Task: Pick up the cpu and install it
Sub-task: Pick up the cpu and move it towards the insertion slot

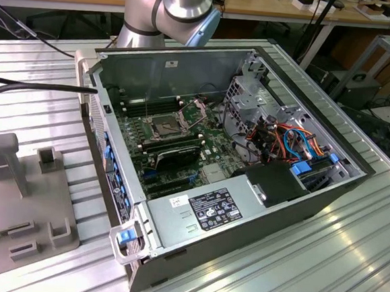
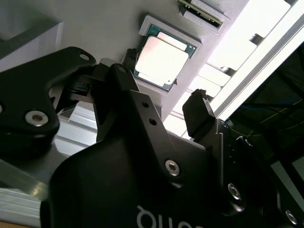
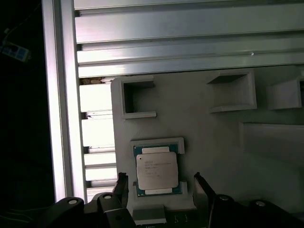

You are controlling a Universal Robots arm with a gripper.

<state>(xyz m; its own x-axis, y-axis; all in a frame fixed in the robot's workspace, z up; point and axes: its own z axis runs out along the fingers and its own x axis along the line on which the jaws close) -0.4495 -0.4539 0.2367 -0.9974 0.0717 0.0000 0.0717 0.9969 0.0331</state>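
The cpu point(image 3: 157, 171) lies in grey holder point(image 3: 213, 142), pincer point(image 3: 160, 183) spread.

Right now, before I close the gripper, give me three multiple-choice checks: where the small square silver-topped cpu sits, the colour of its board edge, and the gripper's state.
1. Where is the small square silver-topped cpu?
A. in a recess of the grey plastic holder
B. in the motherboard socket
C. on top of the power supply

2. What colour is its board edge?
A. red
B. green
C. yellow

3. The black gripper is:
A. shut on the cpu
B. shut and empty
C. open

Answers:
1 A: both wrist views show it lying in the holder's raised frame.
2 B: a green rim rings the metal top.
3 C: in the first wrist view the fingers stand apart, one on each side of the cpu, clear of it.
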